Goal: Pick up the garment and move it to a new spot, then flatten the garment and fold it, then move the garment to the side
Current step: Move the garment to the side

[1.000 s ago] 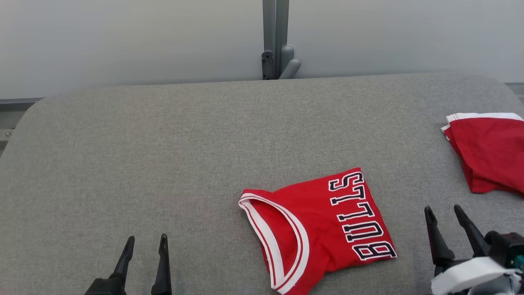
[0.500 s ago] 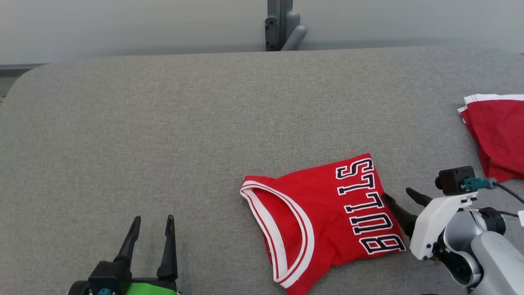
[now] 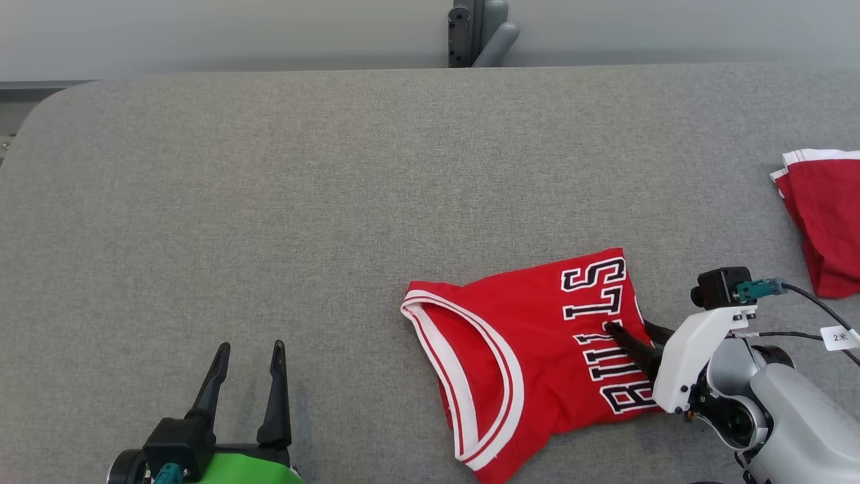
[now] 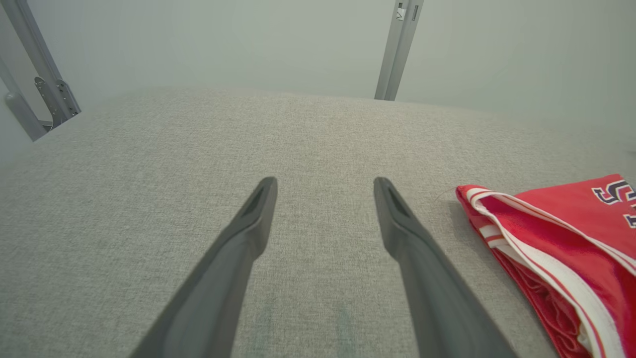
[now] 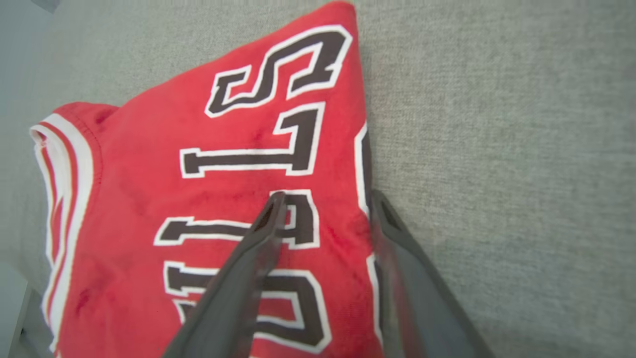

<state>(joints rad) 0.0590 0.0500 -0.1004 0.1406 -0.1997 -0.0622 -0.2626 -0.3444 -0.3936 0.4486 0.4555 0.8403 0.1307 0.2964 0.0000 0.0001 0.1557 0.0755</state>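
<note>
Step in hand looks like grabbing the jersey [image 3: 531, 349] by its edge so it can be moved; it already lies folded, so probably the move to the side.

To do it well: slide the lower finger under every layer at the edge, not just the top one, then close firmly before lifting. Lift low and drag little, or the fold will likely open. Keep clear of the second red garment [image 3: 826, 215], which lies well off beyond the right claw's outer side.

Right claw [image 5: 327, 196]: spread wide, nothing pinched yet. It straddles the jersey's side edge. One finger [image 5: 258, 238] lies over the black lettering, the other sits right at the edge where cloth meets the grey desk [image 3: 269, 202]. Touching or just above the cloth, can't tell which. The jersey lies directly under and ahead of this claw, collar end on the far side from it.

Left claw [image 3: 250, 345]: spread wide, empty, over bare desk, with the jersey's collar end off to its right, apart from it.
</note>
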